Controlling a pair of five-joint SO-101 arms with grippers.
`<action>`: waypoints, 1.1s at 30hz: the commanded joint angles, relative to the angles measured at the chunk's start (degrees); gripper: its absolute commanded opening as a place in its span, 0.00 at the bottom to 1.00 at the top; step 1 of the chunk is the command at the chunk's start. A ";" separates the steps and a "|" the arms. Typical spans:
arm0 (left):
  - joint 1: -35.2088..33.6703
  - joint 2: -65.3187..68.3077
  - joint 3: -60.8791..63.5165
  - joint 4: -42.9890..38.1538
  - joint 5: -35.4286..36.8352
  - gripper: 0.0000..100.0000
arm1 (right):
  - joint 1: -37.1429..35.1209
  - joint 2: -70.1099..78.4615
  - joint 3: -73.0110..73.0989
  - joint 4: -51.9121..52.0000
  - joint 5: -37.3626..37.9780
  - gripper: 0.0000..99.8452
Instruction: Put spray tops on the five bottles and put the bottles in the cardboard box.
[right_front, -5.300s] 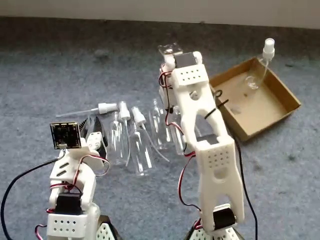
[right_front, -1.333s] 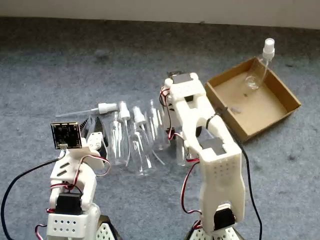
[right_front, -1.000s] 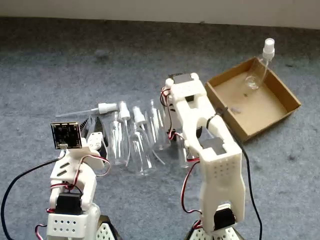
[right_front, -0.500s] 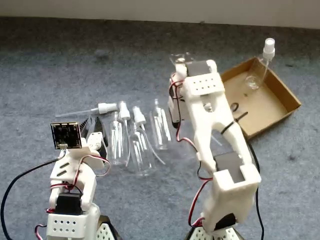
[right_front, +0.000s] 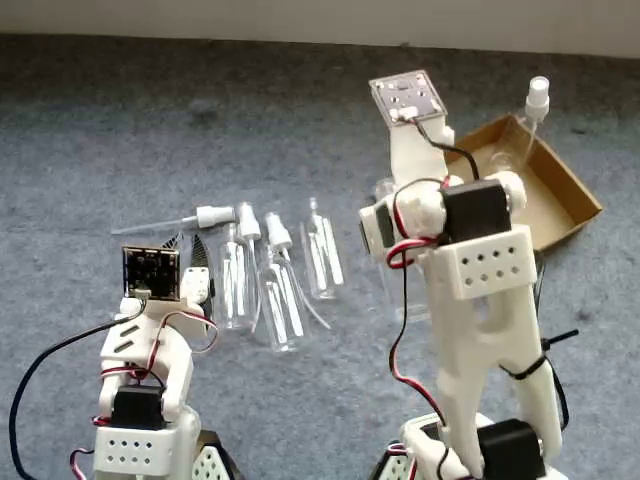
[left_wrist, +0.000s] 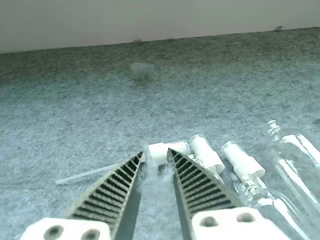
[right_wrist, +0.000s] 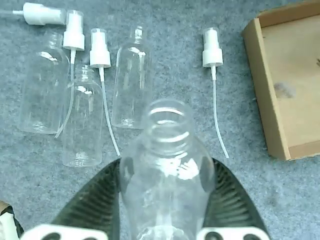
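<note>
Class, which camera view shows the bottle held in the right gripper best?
The right wrist view: the held bottle sits centred in the right gripper, its open neck clear. The high view's arm hides most of it; the left wrist view faces the lying bottles.

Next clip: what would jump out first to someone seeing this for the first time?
The right gripper clamps an uncapped clear bottle above the carpet, its open neck facing the wrist camera. On the carpet three bottles lie in a row, and one capped bottle stands in the cardboard box.
</note>
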 joint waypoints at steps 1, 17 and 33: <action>0.84 -0.57 1.10 0.18 -1.23 0.04 | 0.84 -8.75 9.54 -5.76 0.35 0.07; 1.01 -0.22 1.10 0.44 -7.91 0.04 | 0.84 -42.15 66.59 -50.24 0.18 0.07; 1.45 -0.04 -16.75 24.97 -27.78 0.04 | 5.76 -55.43 88.13 -70.02 -7.12 0.07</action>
